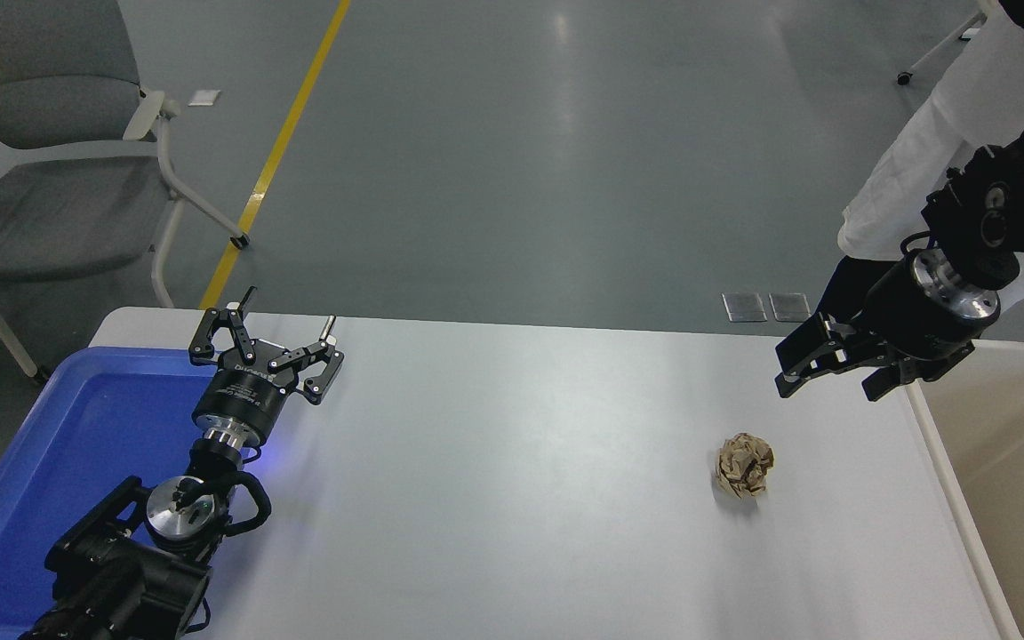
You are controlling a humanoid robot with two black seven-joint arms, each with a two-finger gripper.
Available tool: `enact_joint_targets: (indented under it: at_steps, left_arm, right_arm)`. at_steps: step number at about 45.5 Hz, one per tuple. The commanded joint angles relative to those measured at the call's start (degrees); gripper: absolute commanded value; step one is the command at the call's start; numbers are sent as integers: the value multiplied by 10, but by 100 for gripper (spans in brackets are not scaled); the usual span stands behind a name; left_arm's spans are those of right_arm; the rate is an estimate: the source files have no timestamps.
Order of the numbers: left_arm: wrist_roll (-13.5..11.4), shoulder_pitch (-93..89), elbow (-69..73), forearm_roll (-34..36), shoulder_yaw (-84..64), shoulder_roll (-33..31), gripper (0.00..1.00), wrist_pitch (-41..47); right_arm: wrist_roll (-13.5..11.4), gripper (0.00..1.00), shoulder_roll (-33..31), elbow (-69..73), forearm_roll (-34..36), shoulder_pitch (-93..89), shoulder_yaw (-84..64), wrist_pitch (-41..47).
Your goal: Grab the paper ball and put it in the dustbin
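The tan-brown paper ball (745,464) lies on the white table (512,498) at the right. The beige dustbin (1001,480) stands off the table's right edge, partly cut off by the picture. My right gripper (801,360) hangs above the table's far right corner, a little beyond and to the right of the ball, open and empty. My left gripper (285,342) is parked at the left, open and empty.
A shallow blue tray (59,444) sits at the table's left edge under my left arm. A person in white trousers (930,142) stands at the far right behind my right arm. A grey chair (59,160) stands at the far left.
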Motion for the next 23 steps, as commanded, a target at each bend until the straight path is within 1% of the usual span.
enact_joint_targets:
  at_steps: [1, 23]
  left_arm:
    - [0, 0, 0, 0, 0, 0, 99, 0]
    - [0, 0, 0, 0, 0, 0, 99, 0]
  right_arm:
    - [0, 100, -22, -46, 0, -22, 15, 1]
    - [0, 100, -31, -49, 1, -27, 19, -3]
